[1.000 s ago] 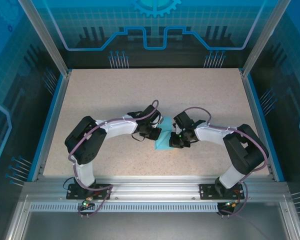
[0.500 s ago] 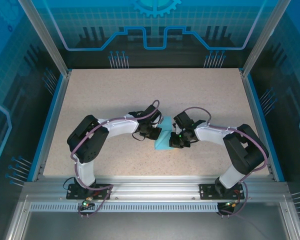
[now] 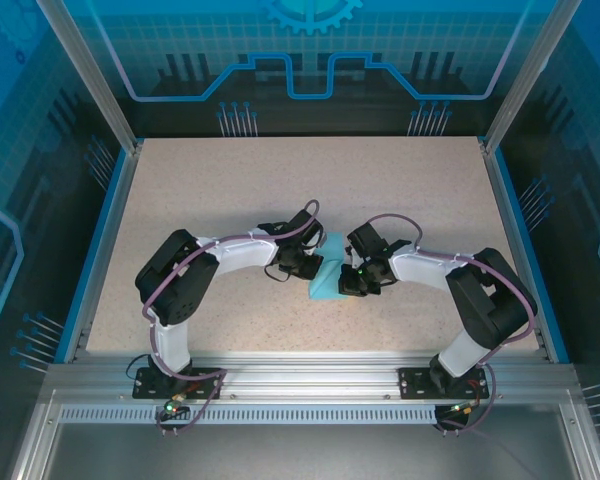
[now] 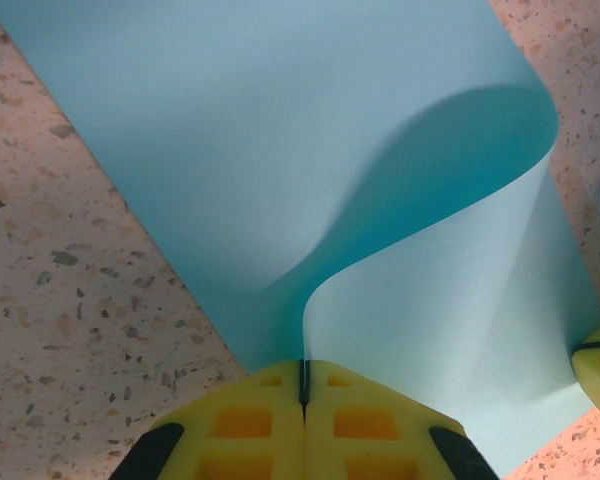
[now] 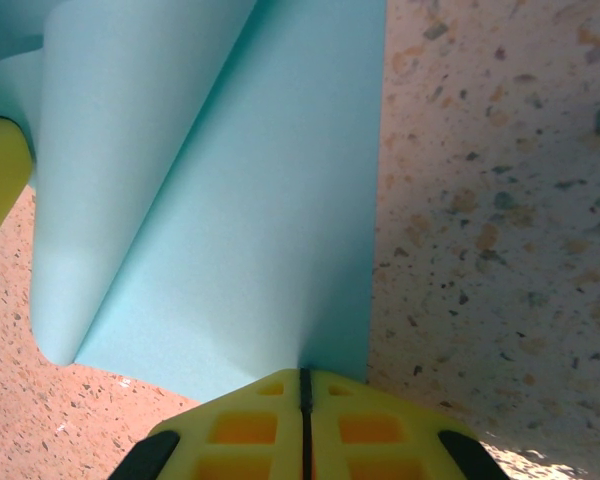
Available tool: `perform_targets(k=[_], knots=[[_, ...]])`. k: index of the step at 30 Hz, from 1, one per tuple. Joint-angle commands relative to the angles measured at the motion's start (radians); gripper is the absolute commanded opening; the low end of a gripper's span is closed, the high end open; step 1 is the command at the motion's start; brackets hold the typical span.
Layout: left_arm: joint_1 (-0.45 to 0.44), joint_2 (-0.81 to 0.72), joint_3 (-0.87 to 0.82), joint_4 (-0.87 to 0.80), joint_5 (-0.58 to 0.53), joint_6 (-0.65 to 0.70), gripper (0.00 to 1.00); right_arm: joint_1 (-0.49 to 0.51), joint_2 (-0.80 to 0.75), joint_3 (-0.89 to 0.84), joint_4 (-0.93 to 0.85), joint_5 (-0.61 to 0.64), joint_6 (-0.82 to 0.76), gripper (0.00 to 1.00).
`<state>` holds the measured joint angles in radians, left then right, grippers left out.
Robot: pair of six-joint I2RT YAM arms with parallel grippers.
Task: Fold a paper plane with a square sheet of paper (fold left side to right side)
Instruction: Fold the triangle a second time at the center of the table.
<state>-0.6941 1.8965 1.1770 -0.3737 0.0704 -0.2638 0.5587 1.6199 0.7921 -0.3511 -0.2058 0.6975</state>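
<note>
Light-blue paper [image 3: 327,277] at table centre, slightly toward the near edge, pinned between both grippers. Plain, thin, unprinted; partly doubled over, not flat. In left wrist view [image 4: 280,150] lower layer flat on the surface, upper flap rising in a smooth S-curl off the pads, soft shadow under the curl, no sharp crease along it. In right wrist view [image 5: 230,210] flap rolled over along the left side, rounded lower-left corner lifted off the table, straight right edge lying flat. Table [image 3: 230,190] speckled beige stone-look, same fleck close up [image 4: 60,280] [image 5: 480,180]. Blue edging at left and right of the top, aluminium frame [image 3: 300,375] along the near side with both arm bases bolted on, translucent blue walls [image 3: 310,50] with circuit graphics behind and at the sides. Left gripper [image 3: 308,268] clenched, yellow pads closed to a hairline seam [image 4: 303,375], paper edge nipped in that seam. Right gripper [image 3: 352,282] likewise clenched [image 5: 303,385], near edge of the paper running into its seam. Opposite gripper's yellow pad visible at frame edge in each wrist view, touching or just beside the paper.
</note>
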Motion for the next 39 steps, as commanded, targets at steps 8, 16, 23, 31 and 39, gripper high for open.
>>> perform_targets(k=[8,16,23,31,39], knots=[[0.011,0.008,0.015,-0.023,-0.020,-0.014,0.00,0.014,0.038,-0.005,-0.043,0.026,-0.018,0.10],[0.012,0.018,0.015,-0.021,-0.017,-0.012,0.00,0.015,0.041,-0.005,-0.042,0.025,-0.018,0.10],[0.012,0.045,0.025,-0.024,0.009,-0.004,0.00,0.015,0.043,-0.004,-0.041,0.022,-0.019,0.10],[0.011,0.060,0.025,-0.030,0.020,-0.002,0.00,0.015,0.045,-0.003,-0.039,0.022,-0.018,0.10],[0.012,0.052,0.006,-0.031,0.019,-0.006,0.00,-0.010,-0.025,-0.030,0.060,-0.046,-0.021,0.10]])
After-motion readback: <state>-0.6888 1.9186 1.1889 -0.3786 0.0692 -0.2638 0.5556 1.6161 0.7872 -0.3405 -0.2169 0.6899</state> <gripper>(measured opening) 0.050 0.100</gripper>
